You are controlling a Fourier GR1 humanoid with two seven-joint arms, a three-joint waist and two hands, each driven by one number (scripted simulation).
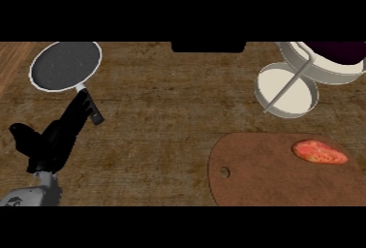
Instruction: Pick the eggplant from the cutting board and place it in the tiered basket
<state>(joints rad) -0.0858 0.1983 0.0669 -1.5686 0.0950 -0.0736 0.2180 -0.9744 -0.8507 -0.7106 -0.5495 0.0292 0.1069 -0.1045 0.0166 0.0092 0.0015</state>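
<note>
Purple eggplant [336, 51] already sits in the white tiered basket [286, 94], left robot hand [53, 138] open and empty, task looks complete.

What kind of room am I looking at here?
Most likely a kitchen counter: a frying pan lies at upper left, a brown cutting board at lower right, and a white tiered basket stands beyond the board.

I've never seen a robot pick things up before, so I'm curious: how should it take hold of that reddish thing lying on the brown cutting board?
Probably across its narrow middle, from above. The reddish piece lies flat on the cutting board, long axis running left to right, so fingers can close across its short width. Only the left hand shows, open, far off.
</note>
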